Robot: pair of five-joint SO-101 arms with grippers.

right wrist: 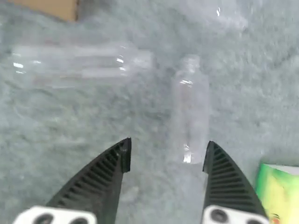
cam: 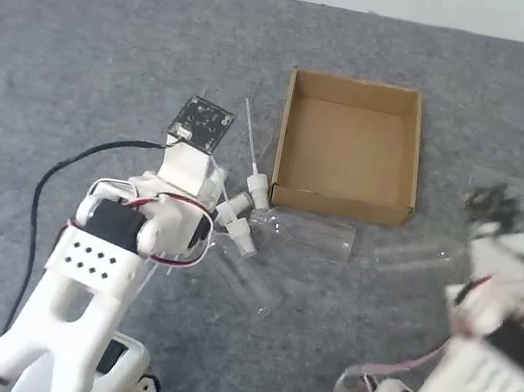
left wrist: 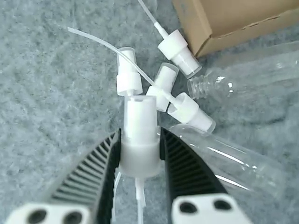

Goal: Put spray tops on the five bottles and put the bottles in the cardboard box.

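My left gripper [left wrist: 139, 148] is shut on a white spray top [left wrist: 139, 126], which stands upright between the jaws. Just past it lie several loose spray tops [left wrist: 180, 51] with thin dip tubes, in a cluster. Two clear bottles [left wrist: 243, 79] lie on their sides next to them, one with its open neck facing the cluster. In the high view this gripper [cam: 218, 201] sits left of the cardboard box [cam: 352, 146]. My right gripper [right wrist: 168, 148] hangs open above the mat, and a small clear bottle [right wrist: 189, 112] lies just ahead of its jaws. A longer bottle [right wrist: 79, 65] lies farther off.
The grey mat [cam: 86, 43] covers the table. The box [left wrist: 224, 18] is open at the top, with nothing showing inside. More clear bottles [cam: 306, 232] lie in front of it. A green and white object [right wrist: 280, 191] sits close to my right gripper. A black cable [cam: 50, 189] trails left.
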